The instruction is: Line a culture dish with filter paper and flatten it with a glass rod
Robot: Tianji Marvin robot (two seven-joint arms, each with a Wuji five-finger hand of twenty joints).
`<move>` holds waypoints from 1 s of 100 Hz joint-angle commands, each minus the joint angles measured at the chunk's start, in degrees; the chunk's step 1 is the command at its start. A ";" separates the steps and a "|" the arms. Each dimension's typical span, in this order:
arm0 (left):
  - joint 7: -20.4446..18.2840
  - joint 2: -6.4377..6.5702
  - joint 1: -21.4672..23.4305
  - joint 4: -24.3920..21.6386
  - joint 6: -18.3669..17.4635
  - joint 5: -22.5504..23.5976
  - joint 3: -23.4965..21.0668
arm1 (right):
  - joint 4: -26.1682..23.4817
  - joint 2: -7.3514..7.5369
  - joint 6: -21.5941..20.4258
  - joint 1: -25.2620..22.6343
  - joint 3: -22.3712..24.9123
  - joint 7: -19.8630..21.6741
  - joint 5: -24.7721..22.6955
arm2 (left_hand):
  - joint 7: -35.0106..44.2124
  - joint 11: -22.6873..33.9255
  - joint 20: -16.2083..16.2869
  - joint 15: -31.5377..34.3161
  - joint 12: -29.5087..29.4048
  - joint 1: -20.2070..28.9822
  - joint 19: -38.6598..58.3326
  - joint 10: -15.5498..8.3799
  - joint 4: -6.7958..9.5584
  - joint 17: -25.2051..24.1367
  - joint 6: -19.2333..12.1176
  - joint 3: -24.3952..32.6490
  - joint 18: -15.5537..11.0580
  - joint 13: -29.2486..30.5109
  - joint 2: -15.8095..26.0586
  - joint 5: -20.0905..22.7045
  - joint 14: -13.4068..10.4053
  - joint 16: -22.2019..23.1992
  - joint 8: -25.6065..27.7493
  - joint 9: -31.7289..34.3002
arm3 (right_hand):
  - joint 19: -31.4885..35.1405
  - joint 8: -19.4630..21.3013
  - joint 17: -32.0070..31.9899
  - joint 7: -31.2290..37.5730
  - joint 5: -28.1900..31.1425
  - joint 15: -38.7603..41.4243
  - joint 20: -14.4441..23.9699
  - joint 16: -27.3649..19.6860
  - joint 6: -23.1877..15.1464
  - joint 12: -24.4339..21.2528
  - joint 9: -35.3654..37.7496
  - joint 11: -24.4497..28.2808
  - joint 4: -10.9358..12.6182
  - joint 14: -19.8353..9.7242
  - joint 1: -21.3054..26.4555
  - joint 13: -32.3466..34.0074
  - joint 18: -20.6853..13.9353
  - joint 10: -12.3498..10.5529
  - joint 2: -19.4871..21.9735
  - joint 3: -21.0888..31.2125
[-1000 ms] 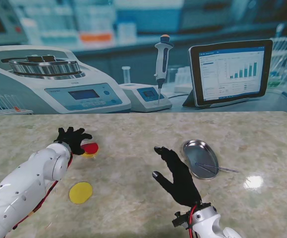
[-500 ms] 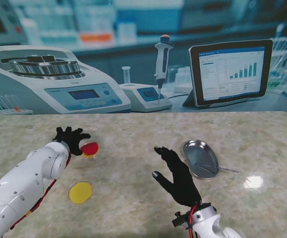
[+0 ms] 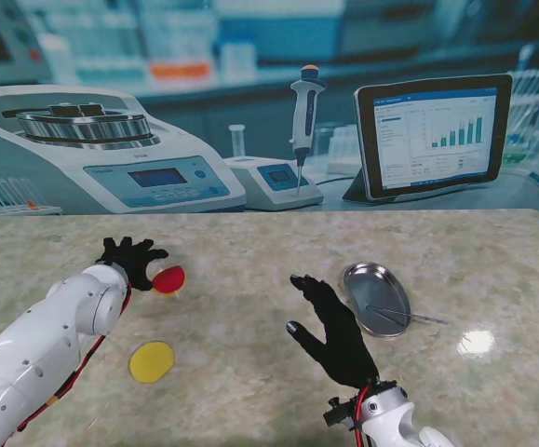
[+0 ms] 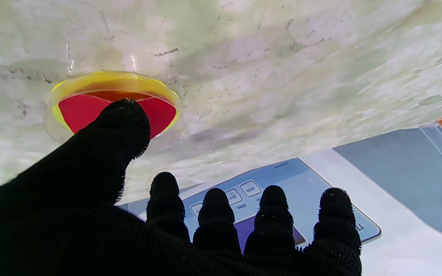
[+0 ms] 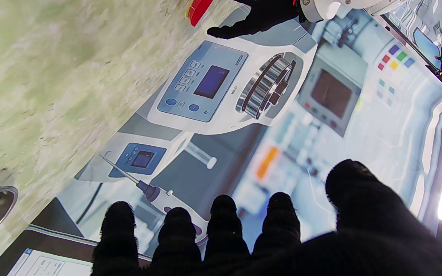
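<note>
My spread left hand (image 3: 131, 258) sits beside the clear round culture dish (image 4: 113, 105) holding red filter paper (image 4: 159, 115); the oval steel tray (image 3: 377, 298) holds a thin glass rod (image 3: 409, 317).

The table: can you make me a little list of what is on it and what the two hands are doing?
culture dish: clear, a red disc inside over yellow, by the left hand
yellow disc: lying apart, nearer to me
metal tray: on the right, a thin rod across it
left hand: open, thumb in front of the dish
right hand: open, holding nothing, fingers spread
</note>
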 commanded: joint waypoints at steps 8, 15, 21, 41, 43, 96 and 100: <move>-1.06 0.15 2.03 -3.07 -1.31 0.45 -2.91 | -0.28 -0.23 0.03 -0.41 -0.11 -0.06 0.04 | -2.45 -1.23 1.49 -1.98 -1.97 -2.28 -4.44 1.13 -1.38 -1.46 1.77 -2.08 -0.62 -1.74 1.65 -0.16 -0.65 -2.08 0.66 -1.71 | 0.38 -0.74 -0.60 -0.34 -0.40 0.78 -0.97 0.71 -1.48 -0.25 -1.06 0.26 0.27 -2.33 0.43 -0.12 -1.89 -1.92 0.75 -0.76; -1.67 0.15 3.58 -5.06 -2.51 0.74 -5.09 | -0.29 -0.21 0.03 -0.39 -0.11 0.02 0.05 | -2.36 -1.21 0.89 -2.31 -2.36 -2.23 -6.37 1.25 -1.09 -1.18 2.28 -5.24 -0.60 -1.54 3.56 -0.02 -0.58 -4.24 0.99 -1.72 | 0.36 -0.73 -0.62 -0.33 -0.40 0.78 -0.98 0.71 -1.48 -0.25 -1.04 0.28 0.27 -2.35 0.43 -0.13 -1.90 -1.96 0.78 -0.73; -2.20 0.14 5.21 -7.09 -3.95 0.77 -7.20 | -0.31 -0.20 0.02 -0.41 -0.10 0.03 0.00 | -1.52 -1.06 0.05 -2.25 -1.88 -2.52 -7.56 1.32 -0.75 -0.90 2.81 -10.70 -0.41 -1.61 7.23 0.06 -0.40 -5.09 0.93 -1.67 | 0.37 -0.73 -0.60 -0.33 -0.40 0.79 -0.98 0.72 -1.49 -0.24 -1.05 0.29 0.26 -2.29 0.38 -0.13 -1.87 -1.93 0.80 -0.74; -2.96 -0.16 11.90 -14.62 -7.80 -1.81 -13.83 | -0.40 -0.18 0.20 -0.50 -0.03 0.01 -0.17 | -0.04 -0.92 -3.55 -2.36 -0.93 0.63 -9.21 1.48 1.31 -0.57 4.45 -26.70 -0.21 -1.64 15.04 0.32 -0.08 -6.73 -1.21 -1.54 | 0.36 -0.63 -0.63 -0.25 -0.39 0.82 -0.99 0.72 -1.50 -0.23 -1.04 0.33 0.27 -2.35 0.51 -0.10 -1.83 -1.95 0.73 -0.66; -2.81 -0.21 12.56 -15.28 -8.14 -2.10 -14.39 | -0.41 -0.18 0.20 -0.51 -0.03 0.02 -0.18 | 0.02 -0.87 -3.60 -2.33 -0.87 0.48 -9.24 1.55 1.31 -0.58 4.66 -26.87 -0.20 -1.64 15.25 0.33 -0.01 -6.70 -1.23 -1.54 | 0.37 -0.62 -0.62 -0.24 -0.40 0.81 -0.99 0.72 -1.51 -0.23 -1.05 0.32 0.26 -2.35 0.50 -0.11 -1.80 -1.95 0.68 -0.68; 5.16 -2.33 33.09 -31.73 -17.24 -18.04 -26.81 | -1.01 -0.04 1.93 -0.66 -0.14 0.36 -0.88 | -0.35 -0.24 -6.32 -2.09 3.20 9.03 -9.71 5.55 3.35 -0.66 7.36 -46.15 1.35 -1.88 24.55 0.10 1.55 -4.83 -2.68 -1.66 | 0.37 0.30 -0.68 0.01 -0.48 0.77 -0.95 0.70 -1.63 -0.22 -1.01 0.48 1.22 -2.37 3.64 -0.14 -1.75 -2.06 -0.32 0.66; 5.90 -2.52 34.58 -32.80 -17.92 -19.00 -27.48 | -1.02 -0.02 2.15 -0.67 -0.12 0.43 -0.96 | -0.31 -0.11 -6.30 -1.98 3.29 9.03 -9.67 6.12 3.35 -0.61 7.79 -46.13 1.55 -1.78 25.08 0.20 1.78 -4.76 -2.66 -1.59 | 0.36 0.36 -0.67 0.01 -0.48 0.76 -0.96 0.69 -1.63 -0.23 -1.05 0.47 1.47 -2.34 4.04 -0.13 -1.74 -2.05 -0.41 0.89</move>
